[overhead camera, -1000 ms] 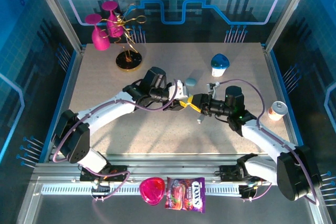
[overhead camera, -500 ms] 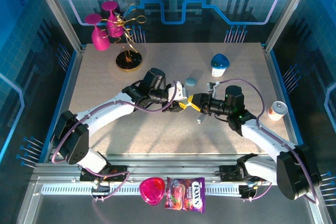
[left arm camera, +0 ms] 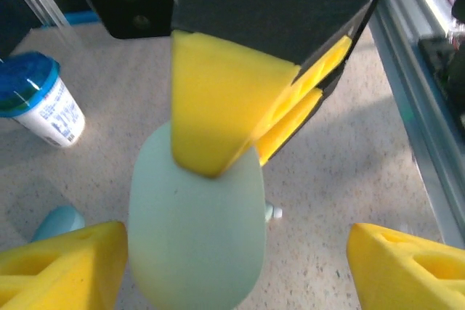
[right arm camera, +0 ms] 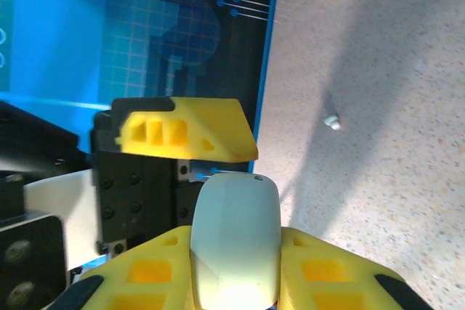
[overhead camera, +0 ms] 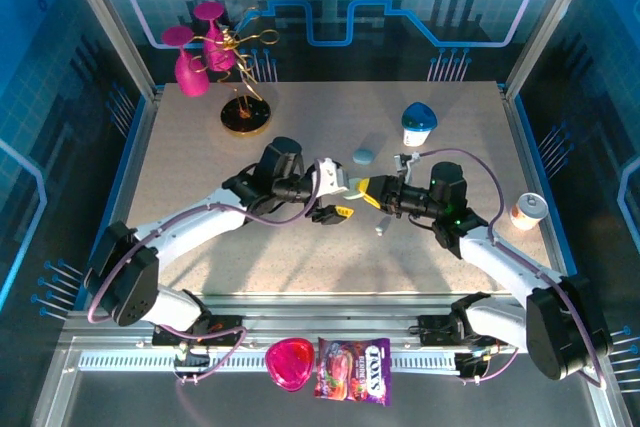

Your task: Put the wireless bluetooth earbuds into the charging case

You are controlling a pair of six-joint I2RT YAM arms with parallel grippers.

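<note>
The charging case [overhead camera: 340, 183] is a pale blue-green pebble, closed, held off the table. My right gripper [overhead camera: 366, 191] is shut on its near end, and the case [right arm camera: 236, 237] sits wedged between the right gripper's [right arm camera: 236, 234] yellow fingers. My left gripper [overhead camera: 333, 195] faces it, open. In the left wrist view the case [left arm camera: 196, 245] hangs between the wide-apart fingers of the left gripper [left arm camera: 232, 274], touching neither, with a right finger [left arm camera: 218, 107] pressed on its far end. One earbud [overhead camera: 380, 231] lies on the table under the right gripper, small and whitish [left arm camera: 270, 213] [right arm camera: 332, 121].
A blue-topped white container [overhead camera: 419, 124] stands at the back right. A small light-blue rounded piece [overhead camera: 362, 156] lies just behind the grippers. A gold stand with pink glasses [overhead camera: 238, 107] is at the back left, a small can [overhead camera: 528, 210] at the right edge, a candy bag [overhead camera: 353, 357] on the front rail.
The left gripper has let go of the case, opened wide and drawn back to the left. The right gripper has closed further on the case and now holds it alone.
</note>
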